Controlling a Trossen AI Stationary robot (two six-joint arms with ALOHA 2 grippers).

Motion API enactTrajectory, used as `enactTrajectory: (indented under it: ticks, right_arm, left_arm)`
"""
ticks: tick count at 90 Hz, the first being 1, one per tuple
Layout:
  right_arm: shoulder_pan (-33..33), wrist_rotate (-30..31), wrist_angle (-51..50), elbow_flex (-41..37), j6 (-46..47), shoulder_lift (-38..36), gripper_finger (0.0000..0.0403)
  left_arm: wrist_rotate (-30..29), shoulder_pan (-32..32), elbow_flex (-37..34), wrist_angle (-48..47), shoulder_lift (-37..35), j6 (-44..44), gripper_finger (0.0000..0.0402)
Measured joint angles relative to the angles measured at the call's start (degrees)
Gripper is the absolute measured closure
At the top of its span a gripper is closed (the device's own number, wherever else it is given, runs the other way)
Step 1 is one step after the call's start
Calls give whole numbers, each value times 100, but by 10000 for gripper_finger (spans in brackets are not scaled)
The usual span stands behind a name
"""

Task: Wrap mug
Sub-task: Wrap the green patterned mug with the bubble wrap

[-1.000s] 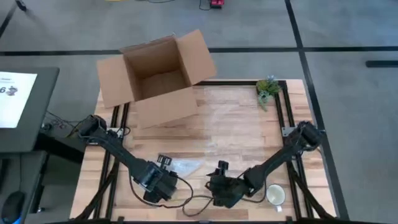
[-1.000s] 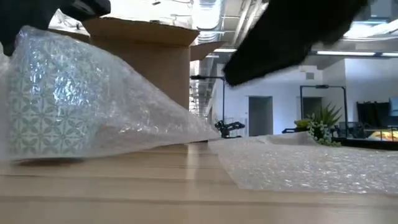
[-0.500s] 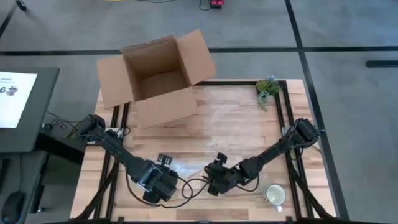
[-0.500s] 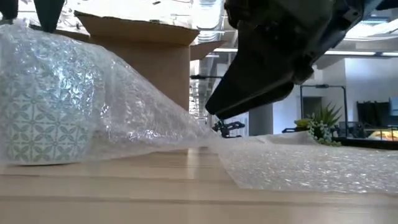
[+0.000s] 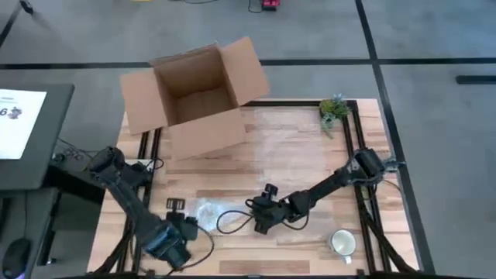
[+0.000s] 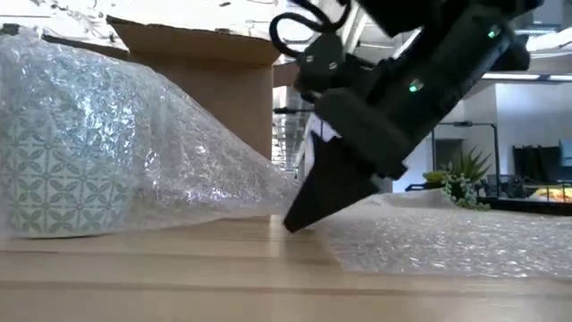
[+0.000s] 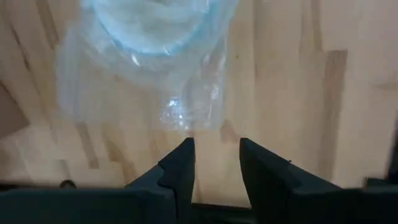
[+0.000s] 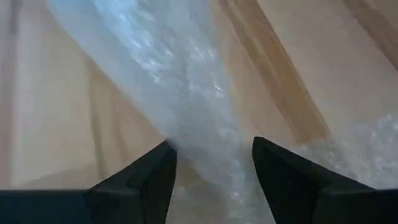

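The mug (image 6: 55, 179), white with a green pattern, stands on the table under bubble wrap (image 5: 204, 211). A tail of the wrap (image 6: 223, 183) slopes from it down to the wood. My right gripper (image 6: 299, 219) is open and points down at the end of that tail; in the right wrist view the tail (image 8: 202, 118) runs between its fingers. My left gripper (image 7: 216, 155) is open with nothing in it. It hangs over bare wood at the table's near left, a little back from the wrapped mug (image 7: 152, 37). My right gripper's open fingers (image 8: 158, 168) stand on either side of the bubble wrap's tail (image 8: 205, 134), coming from above at a slant. I cannot tell whether they touch it. The tail lies slack on the table.
A second sheet of bubble wrap (image 5: 291, 147) lies flat on the table's middle and far right. Another mug (image 5: 343, 242) stands at the near right. An open cardboard box (image 5: 194, 97) sits at the far left, and a small plant (image 5: 333, 110) at the far right corner.
My left gripper has left the top of the wrapped mug and drawn back toward the table's near left corner. My right gripper has moved left and away from the near edge, and has come down to the end of the wrap's tail.
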Motion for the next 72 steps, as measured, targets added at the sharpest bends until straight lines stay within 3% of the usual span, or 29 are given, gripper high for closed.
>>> enactTrajectory:
  ticks: [23,42,72]
  right_arm:
    - [50,26,404,1,-307,-31,317]
    - [45,13,778,135,-628,-42,392]
    - [48,35,1534,311,-783,-44,398]
  left_arm:
    - [-1834,-444,-1044,178,4,-1211,335]
    - [-2241,-329,-1767,1084,4,-1199,347]
    - [-2949,21,-2114,2362,4,-312,349]
